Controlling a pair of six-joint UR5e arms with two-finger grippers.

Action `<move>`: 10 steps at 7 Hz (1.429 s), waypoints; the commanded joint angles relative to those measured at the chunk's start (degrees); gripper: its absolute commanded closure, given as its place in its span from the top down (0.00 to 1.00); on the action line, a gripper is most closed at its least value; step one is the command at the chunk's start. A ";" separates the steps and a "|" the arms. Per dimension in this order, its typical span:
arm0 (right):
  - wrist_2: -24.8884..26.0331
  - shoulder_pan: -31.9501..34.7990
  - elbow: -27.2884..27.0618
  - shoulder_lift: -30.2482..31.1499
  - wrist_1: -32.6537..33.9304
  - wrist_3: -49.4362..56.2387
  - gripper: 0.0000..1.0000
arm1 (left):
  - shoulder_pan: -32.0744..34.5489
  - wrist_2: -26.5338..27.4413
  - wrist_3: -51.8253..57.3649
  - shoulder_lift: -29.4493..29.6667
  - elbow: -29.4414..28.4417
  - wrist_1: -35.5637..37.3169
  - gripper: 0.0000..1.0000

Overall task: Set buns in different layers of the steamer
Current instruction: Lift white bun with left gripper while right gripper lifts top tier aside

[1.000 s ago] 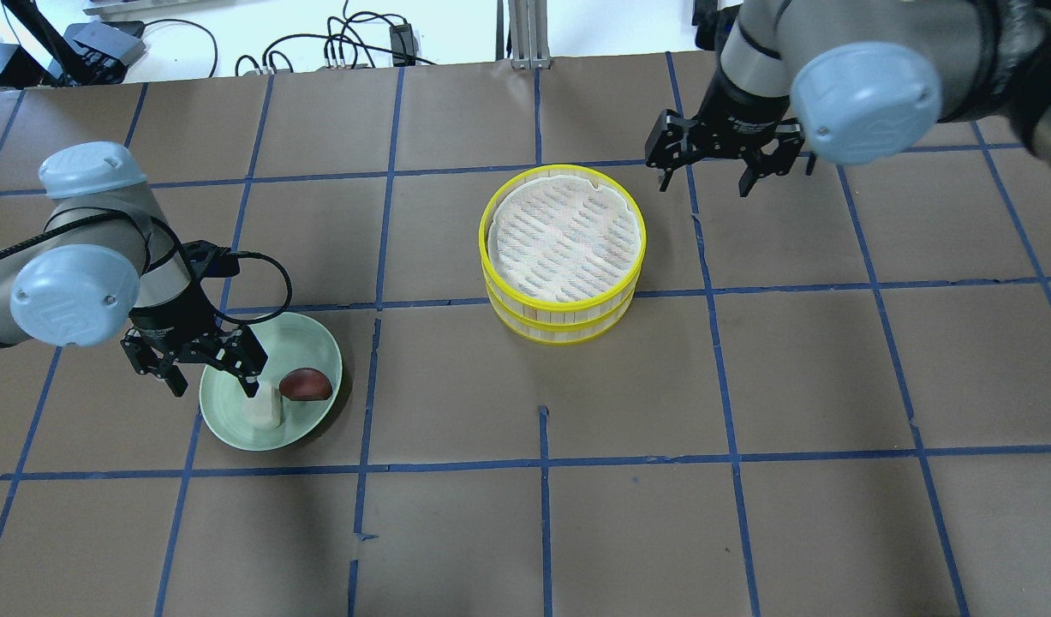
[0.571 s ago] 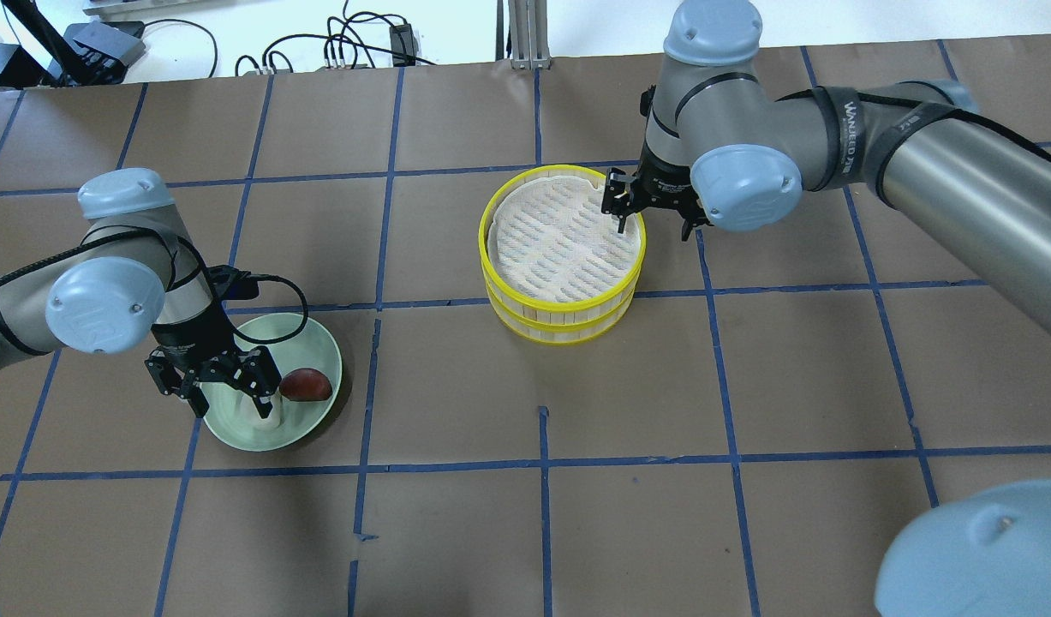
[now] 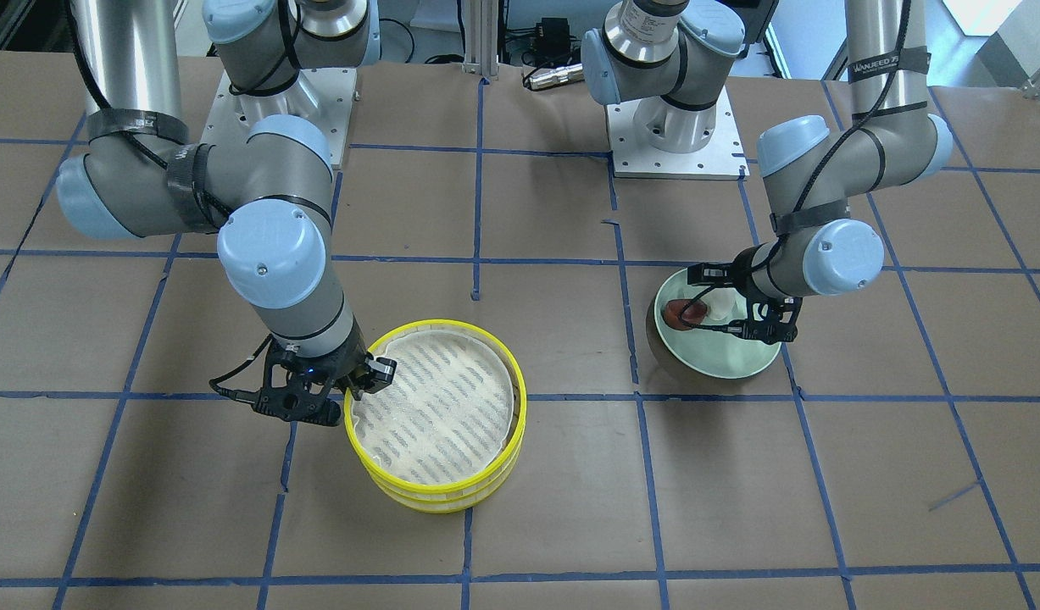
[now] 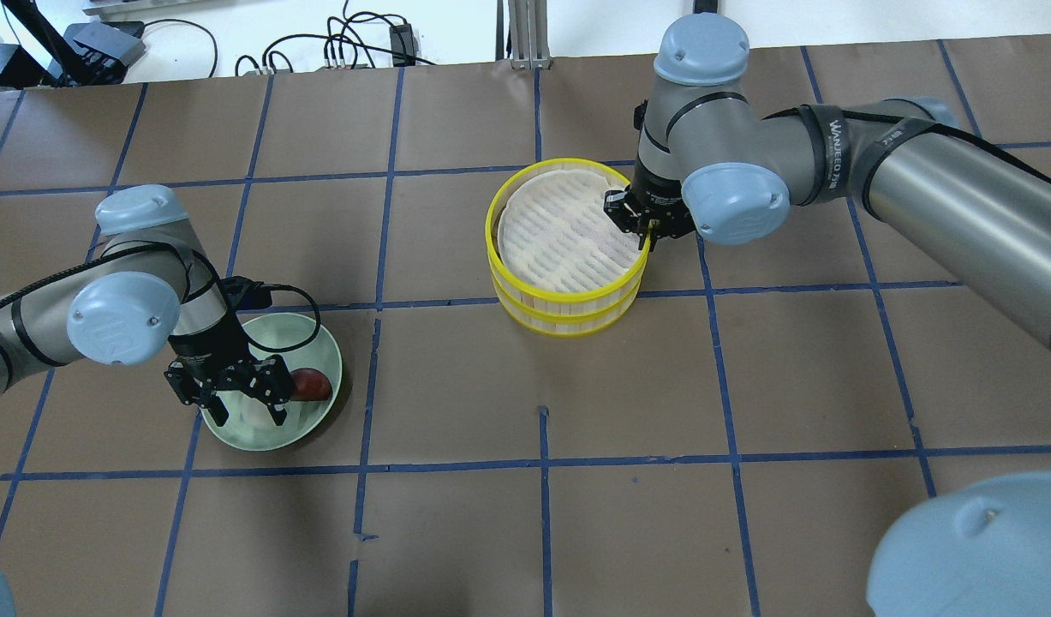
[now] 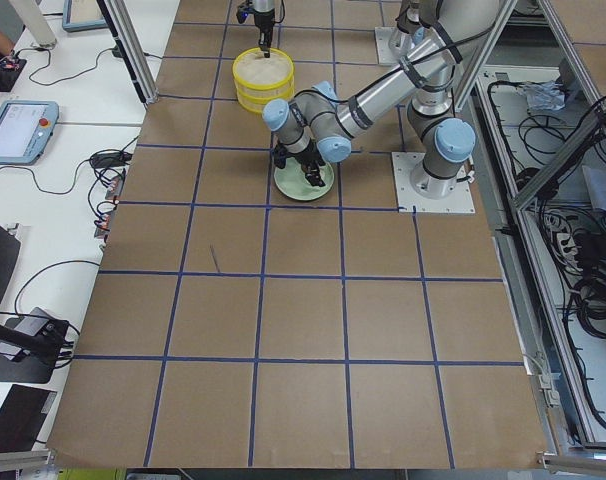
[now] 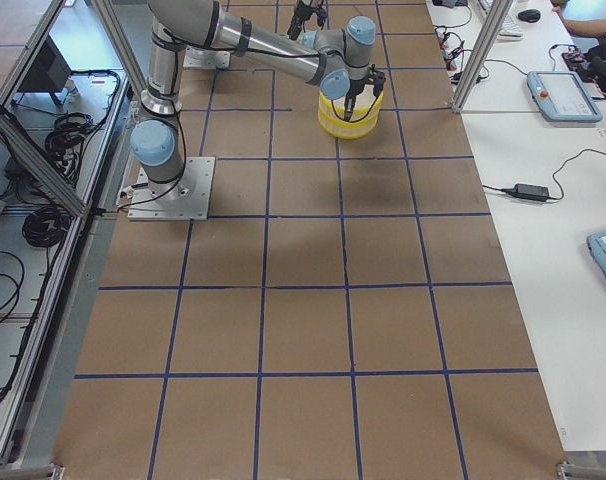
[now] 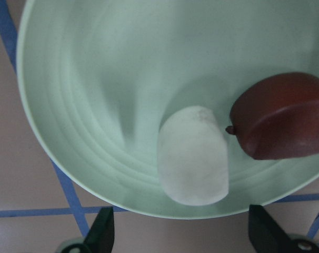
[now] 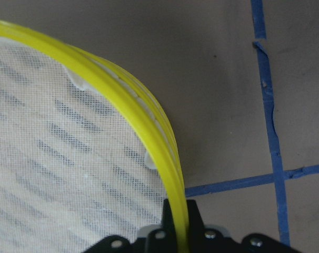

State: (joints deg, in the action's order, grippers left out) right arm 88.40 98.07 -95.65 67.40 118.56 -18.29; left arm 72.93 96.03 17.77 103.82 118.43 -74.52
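Two steamer layers are stacked mid-counter [image 4: 748, 386], the top layer [image 4: 491, 231] on the bottom layer [image 4: 568, 326], with a striped cloth liner showing inside the top one. The right claw [image 4: 647, 236] is at the stack's right side, pinching the top layer's yellow rim; the wrist view shows the rim running between the fingers. The pale green plate [image 4: 324, 356] is well to the stack's left, nearer the robot, with a stretch of blue-taped brown counter between them. Both buns are in the plate: the white bun [image 7: 193, 155] lies just beside the reddish-brown bun [image 7: 283, 116]. The left claw [image 4: 249, 416] is spread and low over the plate, fingers either side of the white bun and apart from it. A strap [image 4: 840, 128] on the right arm reads "WANJEED". The stack is well in from the counter edges, with cables [image 4: 354, 47] past the far edge.
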 commanded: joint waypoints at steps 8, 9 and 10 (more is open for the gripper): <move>2.55 -21.93 1.96 5.11 -5.98 38.44 0.06 | 13.49 -5.13 -13.63 -7.67 -15.56 -0.10 0.00; 2.74 -23.43 1.96 3.97 -5.98 40.68 0.06 | 20.08 -9.59 -18.25 -6.45 -18.30 2.42 0.00; 2.74 -23.54 1.96 3.53 -5.71 40.70 0.06 | 23.62 -13.46 -23.60 -3.40 -20.33 9.67 0.01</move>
State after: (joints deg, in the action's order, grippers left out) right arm 90.90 75.59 -93.65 71.76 112.64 20.79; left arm 91.03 87.14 0.80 97.72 101.06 -70.96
